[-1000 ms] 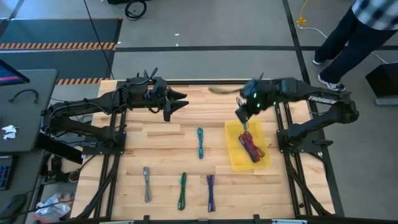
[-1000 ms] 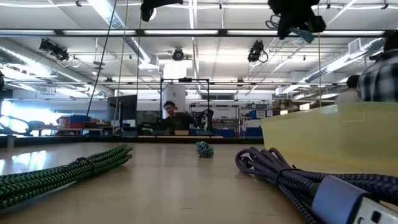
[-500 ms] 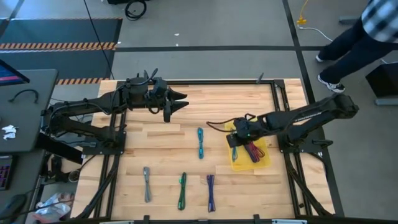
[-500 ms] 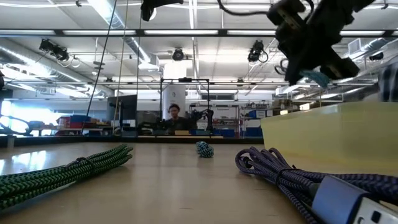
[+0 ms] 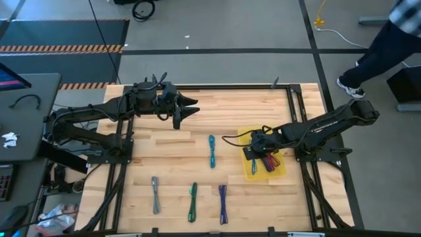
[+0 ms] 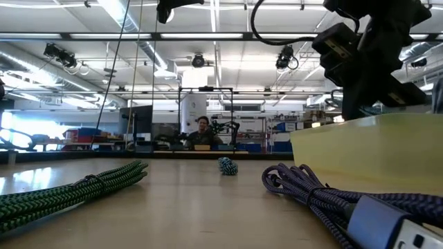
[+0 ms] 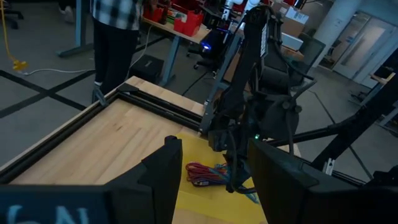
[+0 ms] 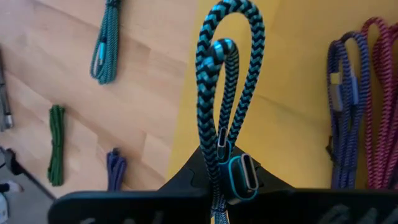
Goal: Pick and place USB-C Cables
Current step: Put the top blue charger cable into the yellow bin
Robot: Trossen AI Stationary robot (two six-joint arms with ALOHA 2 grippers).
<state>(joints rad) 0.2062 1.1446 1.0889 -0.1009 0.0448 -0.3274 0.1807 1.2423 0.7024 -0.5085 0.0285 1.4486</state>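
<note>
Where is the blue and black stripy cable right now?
The right end effector pinches the teal-and-black braided cable over the yellow plastic tray, near the purple and red cables.

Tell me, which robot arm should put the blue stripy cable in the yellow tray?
The right one. Its hand already grips the teal cable directly over the yellow tray. The left hand waits open, far across the table, holding nothing.

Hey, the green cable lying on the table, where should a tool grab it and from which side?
Grip the green cable at its middle, coming straight down from above. It lies flat as a narrow straight bundle, apart from the grey cable and purple cable.
</note>
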